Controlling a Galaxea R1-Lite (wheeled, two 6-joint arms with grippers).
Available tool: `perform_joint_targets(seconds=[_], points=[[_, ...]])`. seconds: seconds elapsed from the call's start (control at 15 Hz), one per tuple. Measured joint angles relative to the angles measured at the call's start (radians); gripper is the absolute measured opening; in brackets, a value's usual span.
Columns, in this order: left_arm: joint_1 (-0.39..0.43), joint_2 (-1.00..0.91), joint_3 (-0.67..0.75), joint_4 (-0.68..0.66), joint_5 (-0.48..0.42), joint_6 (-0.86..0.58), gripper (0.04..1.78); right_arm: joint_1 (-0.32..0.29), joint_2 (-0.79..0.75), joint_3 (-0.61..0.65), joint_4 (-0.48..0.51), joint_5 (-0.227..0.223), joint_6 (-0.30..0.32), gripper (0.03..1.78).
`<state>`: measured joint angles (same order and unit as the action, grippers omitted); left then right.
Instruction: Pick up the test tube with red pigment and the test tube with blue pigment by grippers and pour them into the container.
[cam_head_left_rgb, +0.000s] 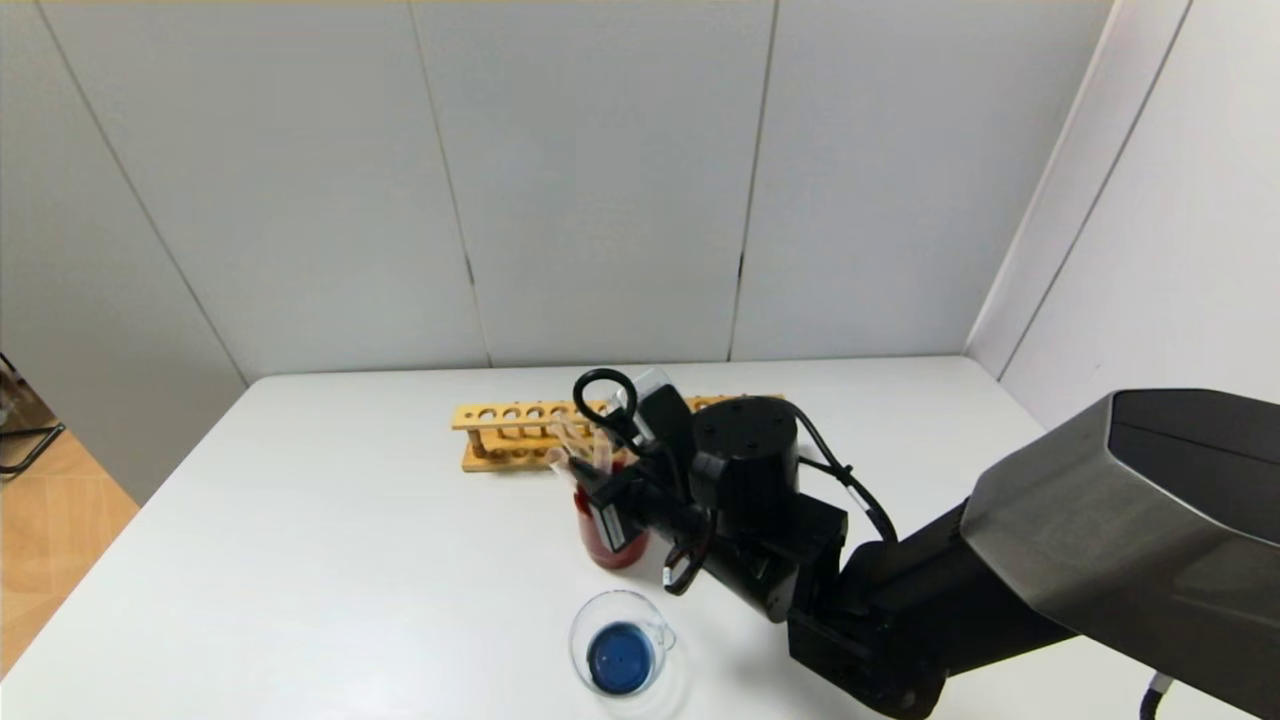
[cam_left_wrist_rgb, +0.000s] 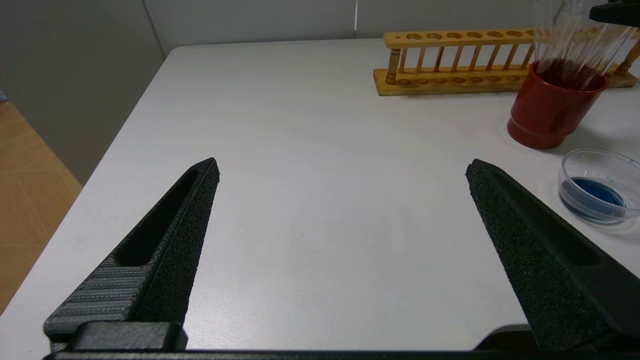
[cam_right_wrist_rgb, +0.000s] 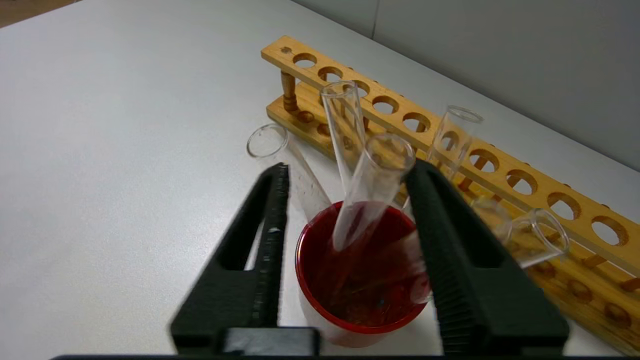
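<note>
A white table (cam_head_left_rgb: 330, 520) carries three things. Directly under the right claw (cam_right_wrist_rgb: 345, 175) stands a dark red cup (cam_right_wrist_rgb: 350, 310) with clear tubes (cam_right_wrist_rgb: 372, 185) leaning in it. Just beyond the claw lies a wooden rack (cam_head_left_rgb: 500, 435) — long, with a row of empty holes. Nearer the robot than the claw sits the container (cam_head_left_rgb: 622, 645) — clear glass, blue liquid pooled in its bottom.
</note>
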<state>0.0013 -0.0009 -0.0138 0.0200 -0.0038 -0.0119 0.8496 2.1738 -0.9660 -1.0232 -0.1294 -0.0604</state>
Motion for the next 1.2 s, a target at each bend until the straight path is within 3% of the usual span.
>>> perform_joint_targets(seconds=[0.13, 0.33, 0.47, 0.67, 0.8, 1.0, 1.2], points=[[0.000, 0.000, 0.000, 0.000, 0.000, 0.000, 1.75, 0.000, -0.002, 0.001, 0.000, 0.000, 0.001, 1.30], [0.000, 0.000, 0.000, 0.000, 0.000, 0.000, 1.75, 0.000, -0.008, -0.001, 0.001, 0.000, 0.000, 1.63], [0.000, 0.000, 0.000, 0.000, 0.000, 0.000, 1.75, -0.002, -0.028, -0.016, 0.001, -0.003, 0.000, 1.73], [0.000, 0.000, 0.000, 0.000, 0.000, 0.000, 1.75, -0.034, -0.096, -0.061, 0.012, -0.010, -0.025, 1.74], [0.000, 0.000, 0.000, 0.000, 0.000, 0.000, 1.75, -0.096, -0.165, -0.093, 0.017, -0.017, -0.104, 1.74], [0.000, 0.000, 0.000, 0.000, 0.000, 0.000, 1.75, -0.226, -0.312, -0.124, 0.051, -0.041, -0.291, 1.74], [0.000, 0.000, 0.000, 0.000, 0.000, 0.000, 1.75, -0.344, -0.517, -0.134, 0.175, -0.102, -0.421, 1.74]])
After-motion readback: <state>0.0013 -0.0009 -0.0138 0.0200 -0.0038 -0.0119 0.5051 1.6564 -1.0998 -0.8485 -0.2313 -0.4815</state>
